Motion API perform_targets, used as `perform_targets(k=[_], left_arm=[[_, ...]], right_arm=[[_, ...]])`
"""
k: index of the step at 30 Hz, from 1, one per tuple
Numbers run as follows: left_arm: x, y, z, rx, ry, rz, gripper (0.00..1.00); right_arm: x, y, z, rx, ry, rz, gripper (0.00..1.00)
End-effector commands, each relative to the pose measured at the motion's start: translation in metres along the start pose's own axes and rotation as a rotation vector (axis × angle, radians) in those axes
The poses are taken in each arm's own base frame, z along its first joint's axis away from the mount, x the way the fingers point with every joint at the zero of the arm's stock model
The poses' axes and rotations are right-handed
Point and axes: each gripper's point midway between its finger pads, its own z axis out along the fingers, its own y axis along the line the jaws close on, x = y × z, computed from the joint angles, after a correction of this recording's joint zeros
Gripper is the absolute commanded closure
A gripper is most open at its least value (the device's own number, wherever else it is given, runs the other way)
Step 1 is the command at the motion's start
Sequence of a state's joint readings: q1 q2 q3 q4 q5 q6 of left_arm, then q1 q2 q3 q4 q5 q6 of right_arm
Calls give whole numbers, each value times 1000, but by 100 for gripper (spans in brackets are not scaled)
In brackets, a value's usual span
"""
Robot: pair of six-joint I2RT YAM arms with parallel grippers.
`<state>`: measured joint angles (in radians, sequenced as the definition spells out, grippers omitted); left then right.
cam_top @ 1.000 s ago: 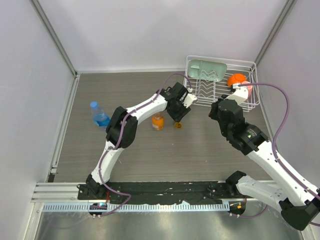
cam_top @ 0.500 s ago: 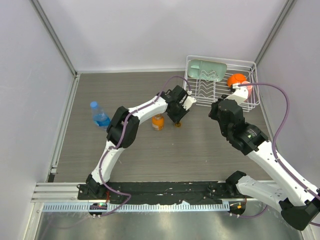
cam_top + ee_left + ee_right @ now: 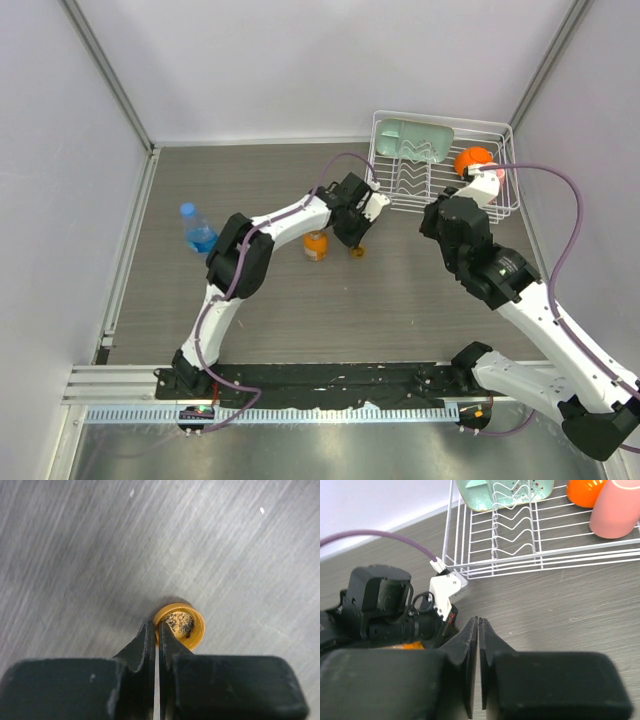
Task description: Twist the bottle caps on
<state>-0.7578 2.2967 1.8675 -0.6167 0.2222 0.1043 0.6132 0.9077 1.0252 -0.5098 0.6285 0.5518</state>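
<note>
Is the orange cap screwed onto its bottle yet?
No, the orange cap lies open side up on the grey table, with no bottle under it.

Left gripper (image 3: 354, 241) on orange cap (image 3: 357, 251)

The orange cap (image 3: 180, 626) lies open side up on the grey table, dark specks on its inner face. Its near rim is pinched by the left gripper (image 3: 156, 628), and it sits just beside the squat orange bottle (image 3: 316, 244), which stands upright and apart from it. The taller clear bottle (image 3: 200, 234) with the blue label stands well off to the left, near the table's edge, with the blue cap (image 3: 187, 209) on its top.
</note>
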Motion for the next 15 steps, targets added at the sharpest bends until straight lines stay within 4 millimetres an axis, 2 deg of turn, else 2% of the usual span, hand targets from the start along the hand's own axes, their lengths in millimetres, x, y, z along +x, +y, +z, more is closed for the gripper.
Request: perform_targets(k=[1, 2, 3, 4, 5, 6, 7, 8, 10, 11, 12, 13, 14, 15], left_arm=[[-72, -14, -87, -35, -278, 19, 100], [-71, -15, -97, -44, -307, 17, 100], [-94, -23, -144, -61, -426, 42, 100], [-104, -21, -162, -91, -497, 58, 100], [-99, -21, -174, -113, -490, 73, 100], [-96, -18, -193, -150, -490, 76, 100], [-93, -17, -235, -214, -529, 97, 100], [-76, -18, -245, -238, -509, 127, 100], [-64, -16, -276, -294, -509, 207, 100], [-58, -28, -312, -299, -600, 248, 100], [-59, -35, -328, -302, -667, 325, 100], [-64, -46, -340, -290, -785, 378, 100], [-68, -63, -377, -295, -917, 434, 100], [-70, -76, -390, -276, -992, 479, 100]], right_arm=[[-30, 16, -7, -43, -52, 101, 81], [-28, 17, -6, -42, -44, 110, 77], [-31, 21, -7, -50, -47, 131, 73], [-31, 25, -7, -64, -38, 168, 69], [-31, 29, -8, -76, -30, 187, 61], [-35, 33, -9, -91, -30, 221, 57], [-35, 38, -10, -106, -21, 270, 53], [-33, 46, -11, -135, 1, 300, 50], [-35, 57, -12, -177, 15, 354, 47], [-33, 69, -15, -226, 46, 409, 46], [-24, 75, -14, -256, 75, 435, 44], [-30, 87, -15, -311, 69, 498, 43], [-28, 95, -17, -351, 88, 540, 41], [-13, 108, -20, -405, 172, 621, 37]])
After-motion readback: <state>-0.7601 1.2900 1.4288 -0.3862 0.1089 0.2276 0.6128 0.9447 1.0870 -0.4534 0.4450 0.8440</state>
